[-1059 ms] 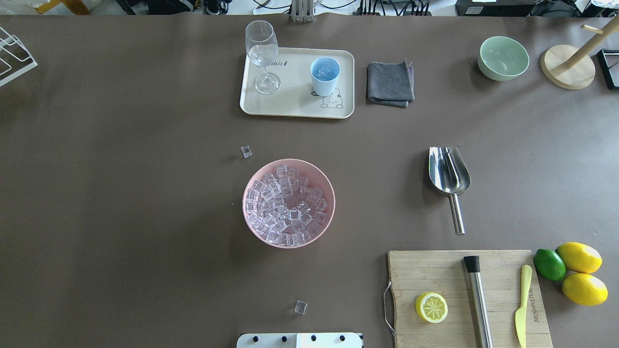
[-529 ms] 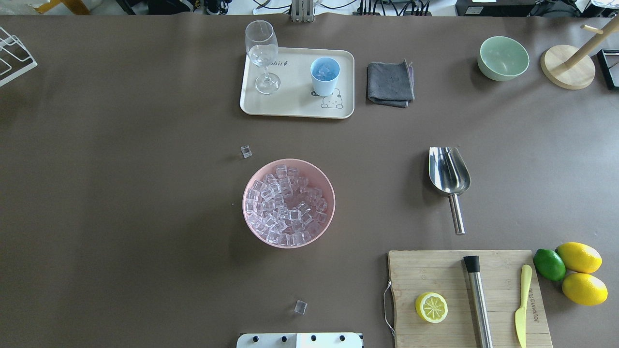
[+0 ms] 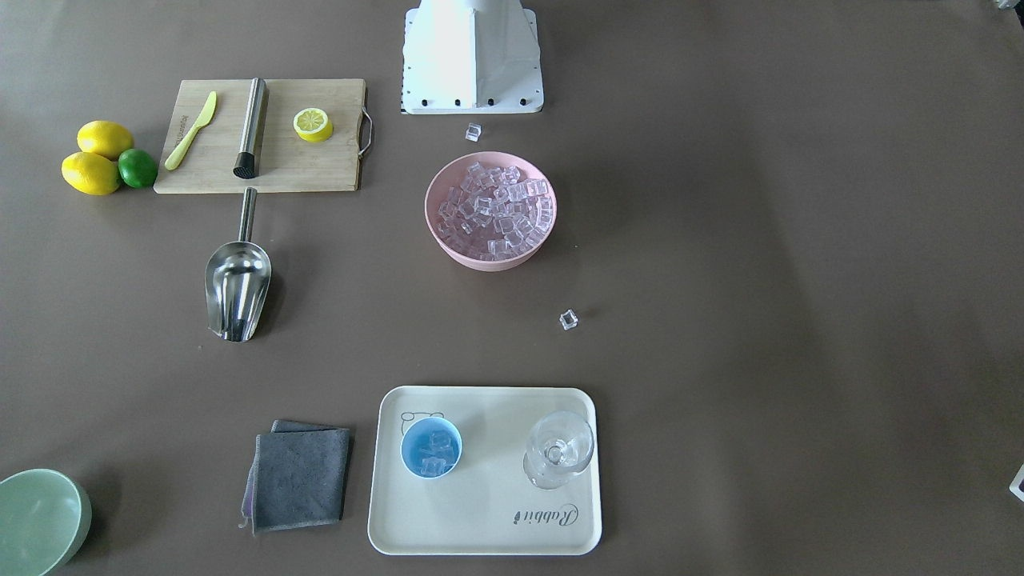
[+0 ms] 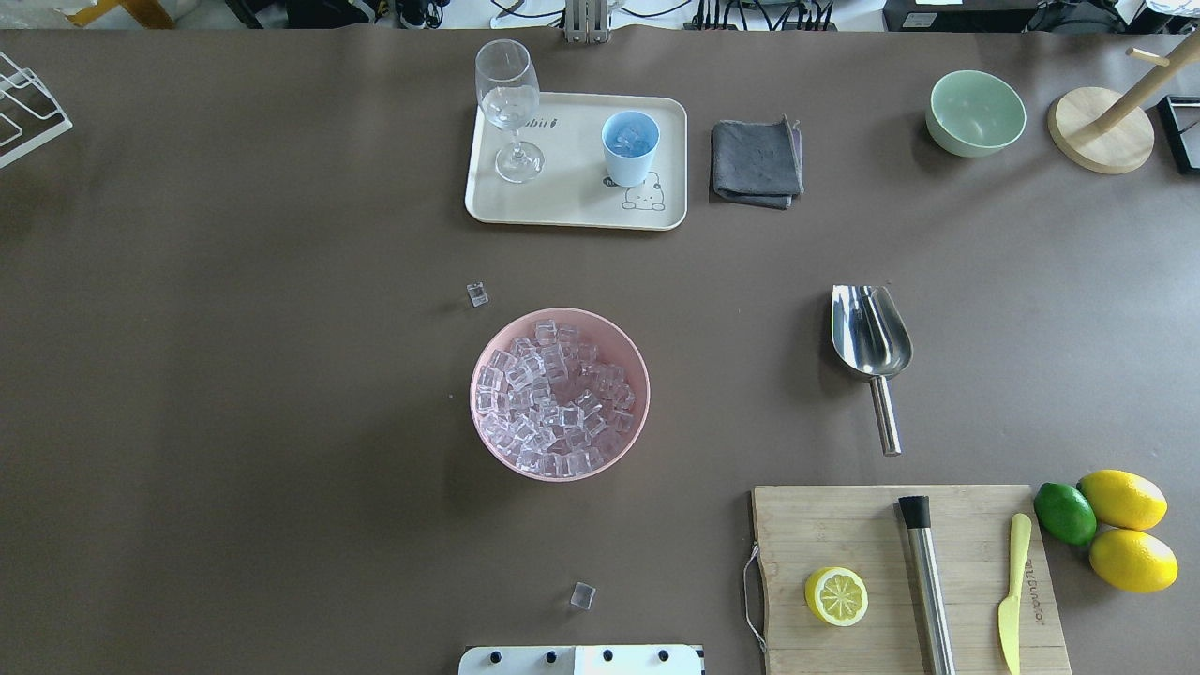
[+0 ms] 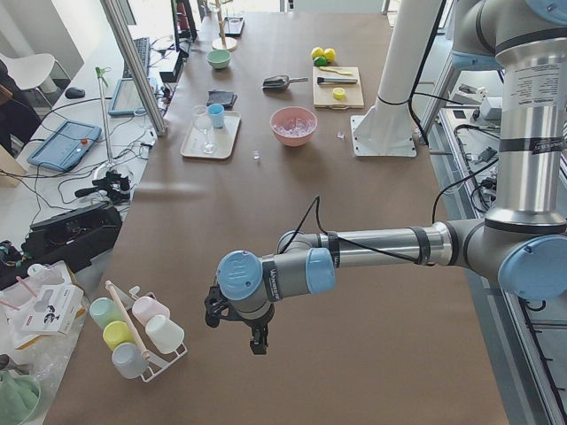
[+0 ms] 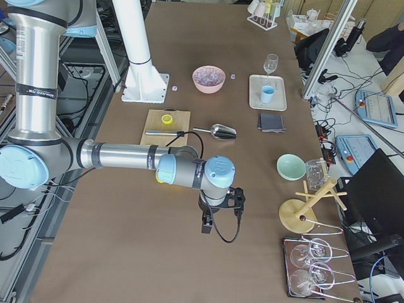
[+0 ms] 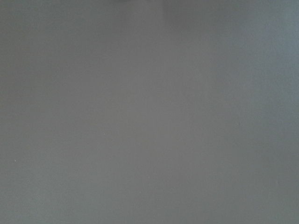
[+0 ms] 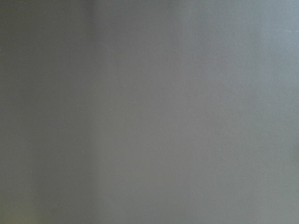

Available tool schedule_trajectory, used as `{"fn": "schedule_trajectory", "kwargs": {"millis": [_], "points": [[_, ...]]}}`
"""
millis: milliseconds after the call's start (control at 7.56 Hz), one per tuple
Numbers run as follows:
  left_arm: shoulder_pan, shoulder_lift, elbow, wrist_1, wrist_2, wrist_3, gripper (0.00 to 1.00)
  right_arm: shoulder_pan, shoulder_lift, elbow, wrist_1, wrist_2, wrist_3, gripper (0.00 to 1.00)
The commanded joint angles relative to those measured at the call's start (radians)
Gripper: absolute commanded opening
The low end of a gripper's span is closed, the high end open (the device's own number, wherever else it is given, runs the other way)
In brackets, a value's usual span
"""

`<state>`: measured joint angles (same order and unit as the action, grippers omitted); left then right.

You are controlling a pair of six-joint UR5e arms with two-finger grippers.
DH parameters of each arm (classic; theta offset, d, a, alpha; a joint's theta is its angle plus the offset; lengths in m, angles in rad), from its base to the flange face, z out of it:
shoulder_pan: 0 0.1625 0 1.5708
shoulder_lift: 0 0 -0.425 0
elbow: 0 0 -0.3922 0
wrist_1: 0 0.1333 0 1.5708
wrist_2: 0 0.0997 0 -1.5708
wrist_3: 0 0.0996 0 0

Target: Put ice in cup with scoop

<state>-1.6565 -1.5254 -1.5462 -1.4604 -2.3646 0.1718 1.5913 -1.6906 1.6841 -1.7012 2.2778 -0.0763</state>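
Note:
The steel scoop (image 4: 872, 342) lies empty on the table, right of the pink bowl (image 4: 637, 412), handle toward the cutting board; it also shows in the front view (image 3: 238, 292). The ice (image 4: 553, 398) fills the pink bowl. Two loose cubes lie on the table (image 4: 477, 294) (image 4: 583, 595). The light-blue cup (image 4: 629, 148) stands on the cream tray (image 4: 572, 202) with a few cubes inside (image 3: 433, 454). The left gripper (image 5: 237, 329) and the right gripper (image 6: 221, 214) hang over bare table at the far ends; I cannot tell if they are open or shut. Both wrist views show only table.
A stemmed glass (image 4: 508, 108) stands on the tray. A grey cloth (image 4: 756, 161) and a pale green bowl (image 4: 975, 112) lie further right. A cutting board (image 4: 905, 577) holds a lemon half, steel rod and yellow knife; lemons and a lime (image 4: 1063, 513) sit beside it.

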Motion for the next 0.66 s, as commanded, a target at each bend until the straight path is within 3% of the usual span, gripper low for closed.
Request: {"fn": "schedule_trajectory", "kwargs": {"millis": [0,529], "points": [[0.000,-0.001,0.000,-0.001,-0.001,0.000,0.99,0.001,-0.004,-0.017,0.037,0.000,0.000,1.00],[0.001,-0.002,0.000,-0.001,-0.001,0.000,0.98,0.001,-0.004,-0.011,0.037,0.008,0.000,1.00]]}}
